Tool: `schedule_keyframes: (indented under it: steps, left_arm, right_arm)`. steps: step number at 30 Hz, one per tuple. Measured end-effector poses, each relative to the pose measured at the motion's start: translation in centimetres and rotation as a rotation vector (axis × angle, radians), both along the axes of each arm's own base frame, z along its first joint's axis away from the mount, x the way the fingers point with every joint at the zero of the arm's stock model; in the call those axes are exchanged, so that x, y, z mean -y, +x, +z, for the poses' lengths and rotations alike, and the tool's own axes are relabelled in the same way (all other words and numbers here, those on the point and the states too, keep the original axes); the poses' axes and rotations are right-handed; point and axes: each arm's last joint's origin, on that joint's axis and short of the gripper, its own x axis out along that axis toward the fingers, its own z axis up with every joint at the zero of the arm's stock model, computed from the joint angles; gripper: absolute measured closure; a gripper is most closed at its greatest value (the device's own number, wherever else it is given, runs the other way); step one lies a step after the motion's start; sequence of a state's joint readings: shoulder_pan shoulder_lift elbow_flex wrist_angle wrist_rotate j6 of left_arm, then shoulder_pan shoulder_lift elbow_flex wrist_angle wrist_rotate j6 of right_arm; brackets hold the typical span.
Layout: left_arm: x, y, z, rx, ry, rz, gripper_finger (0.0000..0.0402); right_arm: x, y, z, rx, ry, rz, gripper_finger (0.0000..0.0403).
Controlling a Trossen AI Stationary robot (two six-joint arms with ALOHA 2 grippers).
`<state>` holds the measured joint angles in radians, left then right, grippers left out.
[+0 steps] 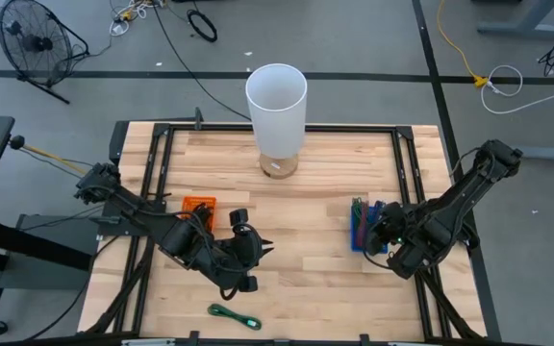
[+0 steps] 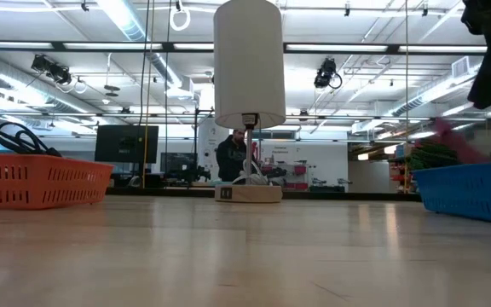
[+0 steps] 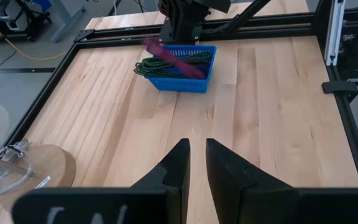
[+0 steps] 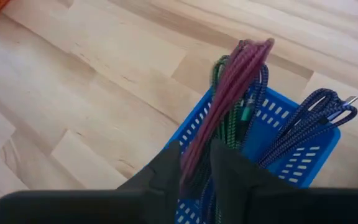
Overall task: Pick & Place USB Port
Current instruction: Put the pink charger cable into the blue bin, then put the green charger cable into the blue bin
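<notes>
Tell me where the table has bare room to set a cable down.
The widest bare wood lies mid-table, between the lamp, the blue basket and the left tool. It's crowded at the blue basket, where the right tool is letting go of a maroon cable, and around the orange basket.

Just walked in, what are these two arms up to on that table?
The right arm's tool is letting go of a maroon cable over the blue basket of coiled cables on the table's right side. The left arm's tool waits near the table's middle, holding nothing. An orange basket sits on the left, a green cable lies at the table's front edge, and a white lamp stands at the back.
</notes>
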<state>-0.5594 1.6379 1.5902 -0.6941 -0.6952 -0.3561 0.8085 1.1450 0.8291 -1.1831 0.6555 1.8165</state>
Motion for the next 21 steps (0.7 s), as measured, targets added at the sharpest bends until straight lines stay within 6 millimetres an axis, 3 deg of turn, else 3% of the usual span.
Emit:
schedule_keyframes:
  steps: [7, 13, 18, 21]
  left_arm:
    - [0.0, 0.0, 0.0, 0.000, 0.000, 0.000, 0.0344]
    - [0.0, 0.0, 0.0, 0.000, -0.009, 0.001, 0.0344]
    - [0.7, 0.1, -0.5, -0.067, -0.168, -0.110, 0.0344]
    - [2.3, 0.3, -1.9, -0.160, -0.268, -0.204, 0.0344]
  right_arm:
    - [0.5, -0.4, 0.0, -0.023, -0.071, -0.002, 0.0284]
    - [0.9, -0.5, 0.2, 0.009, -0.160, 0.003, 0.0282]
    - [0.6, 0.2, 0.7, 0.120, -0.250, 0.050, 0.0288]
    - [0.1, 0.7, 1.1, 0.159, -0.261, 0.099, 0.0289]
